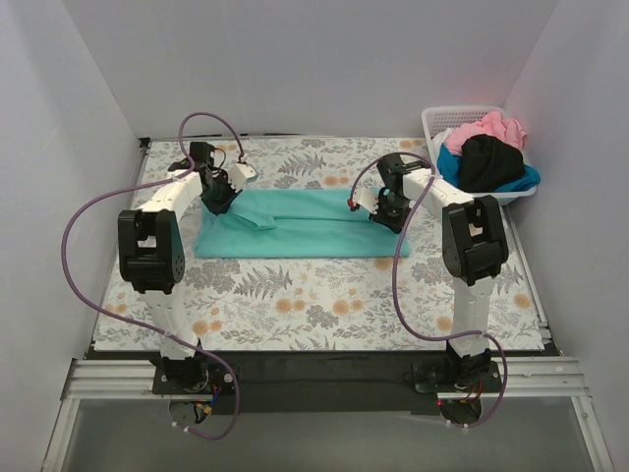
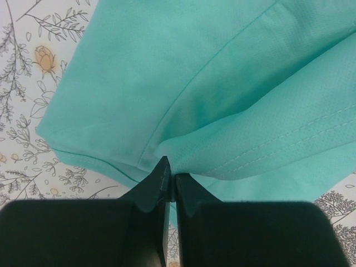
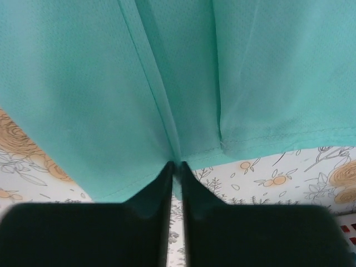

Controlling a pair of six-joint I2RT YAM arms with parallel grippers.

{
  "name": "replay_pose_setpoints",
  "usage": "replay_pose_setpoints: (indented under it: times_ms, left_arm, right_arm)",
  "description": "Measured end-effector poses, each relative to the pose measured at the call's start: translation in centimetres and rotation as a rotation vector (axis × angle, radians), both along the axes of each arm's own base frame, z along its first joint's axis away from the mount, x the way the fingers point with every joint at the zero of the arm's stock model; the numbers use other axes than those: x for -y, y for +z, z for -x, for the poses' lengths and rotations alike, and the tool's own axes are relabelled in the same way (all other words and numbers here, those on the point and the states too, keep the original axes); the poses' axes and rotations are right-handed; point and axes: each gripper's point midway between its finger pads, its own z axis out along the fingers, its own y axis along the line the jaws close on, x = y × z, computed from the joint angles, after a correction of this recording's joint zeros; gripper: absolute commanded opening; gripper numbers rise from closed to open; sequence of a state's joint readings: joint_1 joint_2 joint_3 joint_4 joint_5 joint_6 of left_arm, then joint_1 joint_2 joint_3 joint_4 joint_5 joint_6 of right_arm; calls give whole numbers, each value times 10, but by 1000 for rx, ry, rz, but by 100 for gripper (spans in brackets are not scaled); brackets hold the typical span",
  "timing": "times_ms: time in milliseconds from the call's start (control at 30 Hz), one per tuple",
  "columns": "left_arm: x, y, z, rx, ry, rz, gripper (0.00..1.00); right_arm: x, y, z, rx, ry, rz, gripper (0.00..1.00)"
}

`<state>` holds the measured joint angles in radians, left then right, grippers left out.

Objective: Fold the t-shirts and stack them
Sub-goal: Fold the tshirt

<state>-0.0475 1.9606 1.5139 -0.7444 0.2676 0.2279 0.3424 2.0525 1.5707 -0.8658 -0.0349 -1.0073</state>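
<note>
A teal-green t-shirt (image 1: 305, 224) lies folded into a long band across the middle of the table (image 1: 324, 295), which is spread with a grey-and-orange floral cloth (image 1: 295, 157). The left fingers (image 1: 218, 200) sit at the band's far left corner, and the right fingers (image 1: 386, 213) at its far right end.

From the left wrist, the left fingers (image 2: 153, 189) are pressed together with barely a gap, pinching a fold of the teal fabric beside a stitched hem. From the right wrist, the right fingers (image 3: 158, 189) are likewise closed tight, nipping a raised ridge of the shirt close to its hemmed edge.

In the far right corner of the table stands a white lattice basket (image 1: 437, 120) heaped with more shirts. A pink t-shirt (image 1: 488, 128) is at the back, a black t-shirt (image 1: 488, 162) lies in front of it, and a blue t-shirt (image 1: 526, 180) shows beneath.
</note>
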Motion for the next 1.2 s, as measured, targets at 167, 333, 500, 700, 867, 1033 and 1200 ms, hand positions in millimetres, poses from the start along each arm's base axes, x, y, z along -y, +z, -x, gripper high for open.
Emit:
replay_pose_setpoints:
  times_ms: [167,333,500,700,867,1033,1200]
  left_arm:
    - [-4,4,-12,13,76,14,29]
    - [-28,28,-42,25,341,180,31]
    - [-58,38,0,-14,550,292,28]
    - [-5,37,41,-106,493,345,27]
    - [49,4,48,-209,441,345,23]
    - [65,-33,47,-289,467,317,22]
    - [68,-36,38,-278,487,313,22]
  right_arm:
    - [3,-8,-2,-13,-24,22,46]
    - [2,11,-19,33,-72,6,50]
    - [-4,31,-36,89,-122,-39,48]
    - [-12,48,-50,118,-161,-81,45]
    - [-25,48,-80,156,-180,-113,44]
    - [-27,17,-84,103,-193,-93,43]
    - [-25,-2,-79,59,-200,-75,43]
